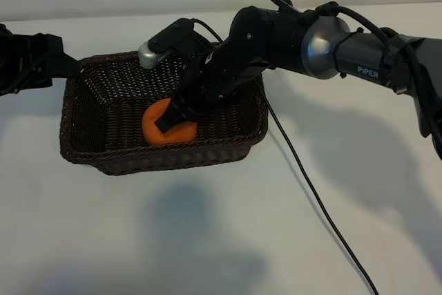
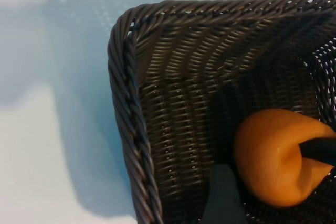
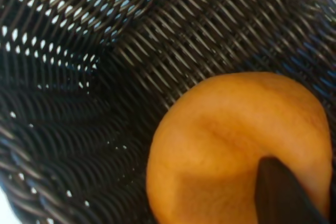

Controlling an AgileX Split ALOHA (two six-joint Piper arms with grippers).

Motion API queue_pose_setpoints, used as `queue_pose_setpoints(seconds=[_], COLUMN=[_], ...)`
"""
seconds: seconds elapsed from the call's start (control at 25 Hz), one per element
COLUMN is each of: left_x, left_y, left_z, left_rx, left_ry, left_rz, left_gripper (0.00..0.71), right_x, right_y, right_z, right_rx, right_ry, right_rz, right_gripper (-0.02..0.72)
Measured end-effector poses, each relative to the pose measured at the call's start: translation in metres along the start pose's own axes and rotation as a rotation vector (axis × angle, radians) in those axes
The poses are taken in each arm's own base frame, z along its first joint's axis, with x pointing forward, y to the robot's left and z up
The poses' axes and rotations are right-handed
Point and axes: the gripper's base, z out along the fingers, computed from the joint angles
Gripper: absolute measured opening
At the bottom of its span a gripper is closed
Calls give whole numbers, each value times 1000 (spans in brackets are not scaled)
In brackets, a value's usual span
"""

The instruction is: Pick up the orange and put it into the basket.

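The orange [image 1: 153, 131] lies on the floor of the dark woven basket [image 1: 166, 164], towards its front side. My right gripper [image 1: 173, 117] reaches down into the basket and is shut on the orange. Its dark finger [image 3: 278, 192] presses a dent into the orange [image 3: 226, 140], with the basket wall [image 3: 79, 77] behind. In the left wrist view the orange [image 2: 268, 161] shows inside the basket corner [image 2: 123, 108], with the right arm's finger [image 2: 317, 150] on it. My left gripper [image 1: 65, 67] hovers open at the basket's left rim with nothing in it; one of its fingers [image 2: 223, 198] shows.
The basket stands on a white table [image 1: 207, 240]. A black cable [image 1: 311, 191] runs from the right arm across the table to the front edge. The right arm's body [image 1: 324, 46] spans the space above the basket's right side.
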Motion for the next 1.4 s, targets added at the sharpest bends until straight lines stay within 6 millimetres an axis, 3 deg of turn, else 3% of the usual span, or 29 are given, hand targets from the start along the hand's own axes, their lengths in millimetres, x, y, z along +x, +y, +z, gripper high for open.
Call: queue_pose_setpoints(seconds=[0.08,0.2,0.44,0.52,0.68,0.96,1.4], left_x=[0,0,1,1,1,1,1], left_y=[0,0,0,-1,-1,-1,-1], left_z=[0,0,0,0,0,0,0], left_rx=[1,2,5,6,6,7,7], left_ry=[0,1,8,9,9,11,11], left_rz=[-1,-1,-1,-1,1,19,26], left_gripper=[539,539,539,539,539,539,539], right_x=[0,-1,-3,-2,-6,-15,-28], right_y=[0,-1,-1,-1,2,9,1], right_z=[0,0,0,0,-9,-42,-103], right_rx=[3,9,15,12,5,21,78], right_ry=[-5,-16,-29,-25,-33,-23,55], right_rz=[2,16,28,28,37,49,126], right_gripper=[99,212,609,681,704,688,660])
